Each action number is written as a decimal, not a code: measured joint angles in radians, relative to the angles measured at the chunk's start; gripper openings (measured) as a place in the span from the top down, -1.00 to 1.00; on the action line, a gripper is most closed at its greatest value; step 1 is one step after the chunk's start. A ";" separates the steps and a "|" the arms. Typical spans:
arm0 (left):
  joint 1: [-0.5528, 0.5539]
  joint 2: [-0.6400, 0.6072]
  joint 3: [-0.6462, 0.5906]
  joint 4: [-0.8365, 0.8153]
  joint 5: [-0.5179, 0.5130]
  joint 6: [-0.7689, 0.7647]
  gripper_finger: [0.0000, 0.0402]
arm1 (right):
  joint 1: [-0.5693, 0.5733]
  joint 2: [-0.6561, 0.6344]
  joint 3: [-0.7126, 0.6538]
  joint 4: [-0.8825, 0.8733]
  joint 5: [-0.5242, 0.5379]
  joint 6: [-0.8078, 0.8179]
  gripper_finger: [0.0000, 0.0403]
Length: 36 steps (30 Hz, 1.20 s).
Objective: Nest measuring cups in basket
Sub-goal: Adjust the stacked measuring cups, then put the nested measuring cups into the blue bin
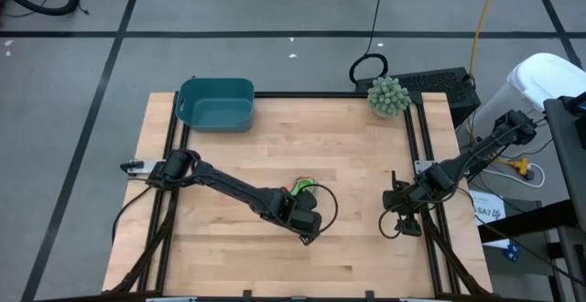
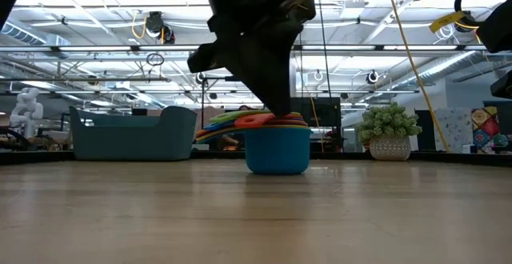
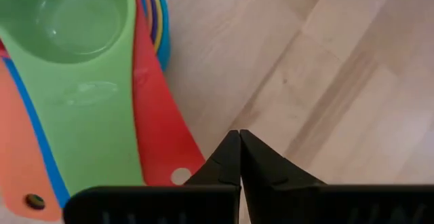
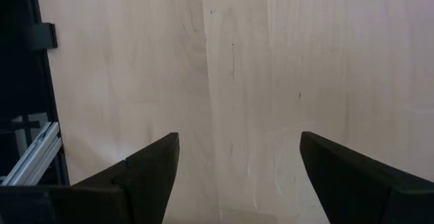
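Observation:
The measuring cups (image 2: 276, 148) stand nested in one stack on the table's middle, the blue one at the bottom. Their flat handles (image 2: 232, 122) fan out to one side. In the left wrist view the green cup (image 3: 74, 27) lies on top, with the red handle (image 3: 159, 136) and the orange handle (image 3: 20, 156) beside it. My left gripper (image 3: 239, 137) hovers right over the stack (image 1: 300, 188), shut with nothing between its fingers, its tips beside the red handle's free end. The teal basket (image 1: 217, 102) stands at the far left. My right gripper (image 4: 237, 149) waits open at the right. My left gripper comes steeply from above, its shut fingertips next to the red handle's free end (image 3: 178, 175). I cannot tell whether a finger touches that handle.
A spiky green ball plant (image 1: 388, 95) in a small pot stands at the table's far right corner. Bare wood lies between the stack and the basket (image 2: 132, 134), and under my right gripper (image 1: 400, 212).

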<state>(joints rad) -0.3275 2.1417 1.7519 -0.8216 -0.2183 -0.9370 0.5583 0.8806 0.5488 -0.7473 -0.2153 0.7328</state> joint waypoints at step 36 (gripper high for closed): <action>-0.003 -0.001 0.252 -0.569 -0.067 0.153 0.88 | 0.000 0.000 0.000 0.017 0.000 -0.009 -0.49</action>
<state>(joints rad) -0.3301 2.1407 2.0041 -1.3905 -0.2853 -0.7843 0.5583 0.8806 0.5488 -0.7300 -0.2153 0.7234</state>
